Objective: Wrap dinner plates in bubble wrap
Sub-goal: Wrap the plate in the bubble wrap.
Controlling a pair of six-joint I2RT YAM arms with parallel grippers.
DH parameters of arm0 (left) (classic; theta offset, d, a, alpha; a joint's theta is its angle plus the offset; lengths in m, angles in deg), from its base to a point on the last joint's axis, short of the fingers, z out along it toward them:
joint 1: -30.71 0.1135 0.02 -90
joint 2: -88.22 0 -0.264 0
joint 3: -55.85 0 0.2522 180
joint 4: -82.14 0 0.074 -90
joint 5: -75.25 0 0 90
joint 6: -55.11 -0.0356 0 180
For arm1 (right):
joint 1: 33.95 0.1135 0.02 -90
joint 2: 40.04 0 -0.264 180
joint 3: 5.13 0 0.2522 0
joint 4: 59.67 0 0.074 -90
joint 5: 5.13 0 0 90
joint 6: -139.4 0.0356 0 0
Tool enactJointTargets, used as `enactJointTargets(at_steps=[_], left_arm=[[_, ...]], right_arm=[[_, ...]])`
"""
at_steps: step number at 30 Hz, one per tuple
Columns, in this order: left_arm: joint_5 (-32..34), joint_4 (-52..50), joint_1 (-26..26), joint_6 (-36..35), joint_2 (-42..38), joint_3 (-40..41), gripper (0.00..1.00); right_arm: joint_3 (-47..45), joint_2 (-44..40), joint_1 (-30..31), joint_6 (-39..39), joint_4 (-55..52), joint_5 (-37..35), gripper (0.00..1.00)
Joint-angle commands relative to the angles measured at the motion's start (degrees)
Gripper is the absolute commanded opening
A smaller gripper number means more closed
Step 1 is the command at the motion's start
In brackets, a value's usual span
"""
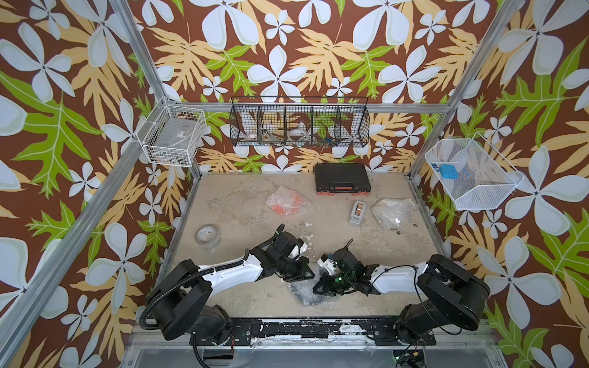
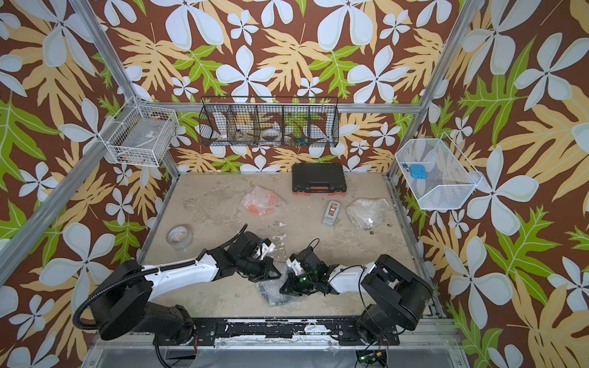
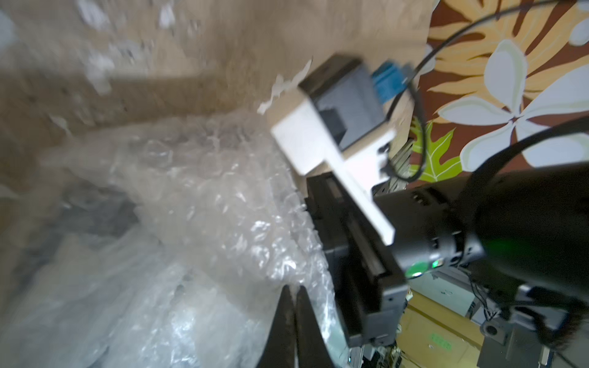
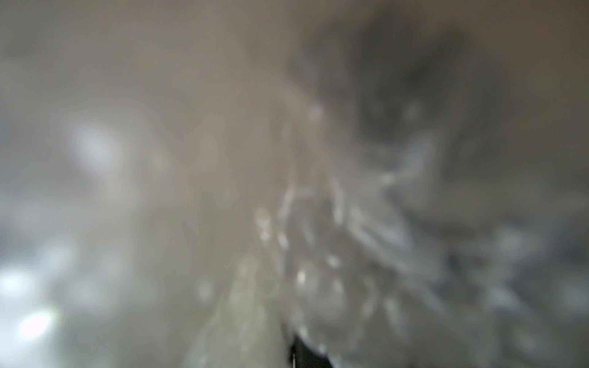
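At the bubble wrap (image 1: pixel 304 298), left gripper (image 1: pixel 292 276) and right gripper (image 1: pixel 318 288) face each other.

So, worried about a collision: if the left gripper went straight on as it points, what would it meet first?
Probably the bubble wrap: the left gripper, shut, has its tips at the folds. The right gripper lies just beside that line, though depth is unclear.
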Motion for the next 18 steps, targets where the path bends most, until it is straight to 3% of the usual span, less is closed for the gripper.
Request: enactJointTargets(at_steps=[1, 6, 9, 12, 15, 18], left_arm=[[-5.10, 4.55, -1.40, 2.67, 2.44, 3.75, 0.00], [-6.59, 13.52, -1.85, 4.51, 8.09, 11.55, 0.00], [-2.50, 9.40, -1.73, 1.13, 11.07, 12.61, 0.00], [0.89, 6.52, -1.59, -1.22, 13.63, 13.17, 0.01], [2.08, 6.93, -1.62, -1.44, 15.14, 14.26, 0.01], [2.33, 7.63, -1.59, -1.13, 15.70, 14.73, 0.01]], right_arm=[[-0.05, 0.72, 0.12, 0.20, -4.50, -3.68, 0.00], [0.34, 0.15, 0.08, 0.29, -5.25, -3.94, 0.00], [1.90, -2.38, -0.26, -1.08, -10.27, -5.56, 0.00], [5.47, -8.26, -0.51, -3.79, -20.98, -11.03, 0.08], [7.71, -13.16, -0.41, -3.40, -24.55, -11.23, 0.02], [8.43, -15.70, 0.59, -0.63, -20.70, -8.17, 0.00]])
